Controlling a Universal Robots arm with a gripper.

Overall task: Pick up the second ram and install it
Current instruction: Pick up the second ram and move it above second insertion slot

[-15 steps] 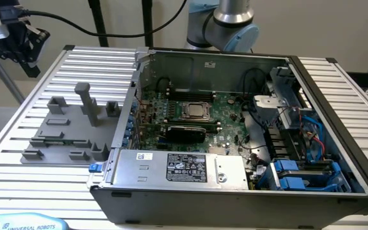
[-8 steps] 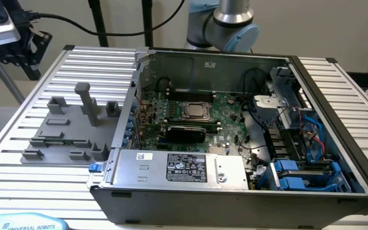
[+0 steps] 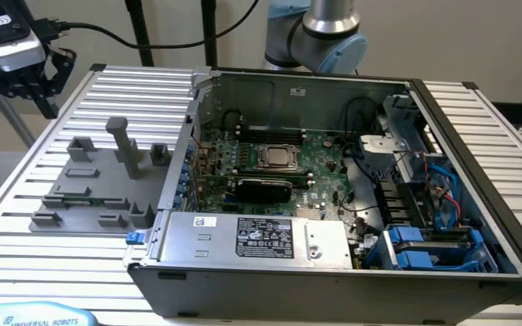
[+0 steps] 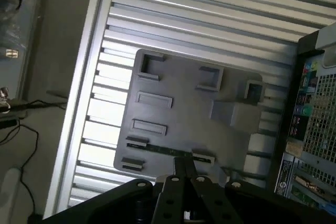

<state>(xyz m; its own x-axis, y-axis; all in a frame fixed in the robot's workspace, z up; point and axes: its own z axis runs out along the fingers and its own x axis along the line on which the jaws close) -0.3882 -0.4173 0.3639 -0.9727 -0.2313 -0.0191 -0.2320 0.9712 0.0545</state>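
The second ram is a thin green strip lying in the low holders at the near edge of the grey fixture. In the exterior view the ram sits at the front of the fixture, left of the open computer case. My gripper hangs high above the table's far left corner, well away from the ram. In the wrist view its fingertips are pressed together with nothing between them, looking down on the strip from a distance.
The open case holds the large green motherboard, a silver power supply and blue drive bays. A tall grey post rises from the fixture. Ribbed aluminium table surrounds everything. A cable trails from my wrist.
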